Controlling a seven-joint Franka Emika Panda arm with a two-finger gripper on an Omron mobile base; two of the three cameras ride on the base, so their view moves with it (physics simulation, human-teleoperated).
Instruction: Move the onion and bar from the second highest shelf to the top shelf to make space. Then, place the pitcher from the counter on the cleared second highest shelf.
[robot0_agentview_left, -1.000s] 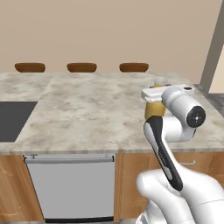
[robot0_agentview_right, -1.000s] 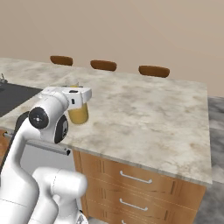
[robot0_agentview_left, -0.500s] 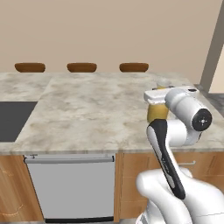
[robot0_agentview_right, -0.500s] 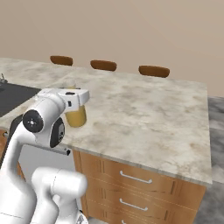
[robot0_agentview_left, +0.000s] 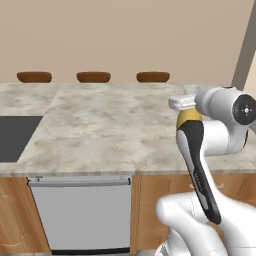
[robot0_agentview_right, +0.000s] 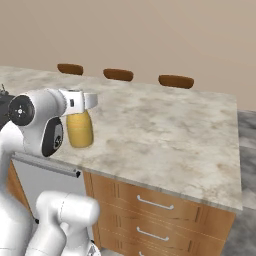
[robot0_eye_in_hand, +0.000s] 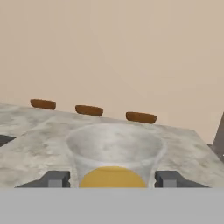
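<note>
- Fingers (robot0_eye_in_hand: 57, 179) of the gripper (robot0_eye_in_hand: 113, 180) sit on either side of the pitcher's pale neck, 1 dark tip at each side, close against it; the hand view seems to show them gripping the neck, though actual contact is hard to confirm.
- Pitcher (robot0_agentview_right: 79, 129), mustard-yellow with a rounded body, is seen in the right base view under the white hand, upright, its base at or just above the counter (robot0_agentview_right: 165, 135); I cannot tell which.
- In the left base view the pitcher's yellow body (robot0_agentview_left: 189, 117) peeks out behind the arm's dark forearm, near the right end of the counter (robot0_agentview_left: 100, 130).
- 3 brown seat tops (robot0_agentview_left: 93, 77) line the far edge of the marbled slab.
- A steel appliance door (robot0_agentview_left: 80, 210) sits below the counter front, with wooden drawers (robot0_agentview_right: 150, 210) on the other side.
- A dark inset panel (robot0_agentview_left: 15, 142) lies in the slab at far left.
</note>
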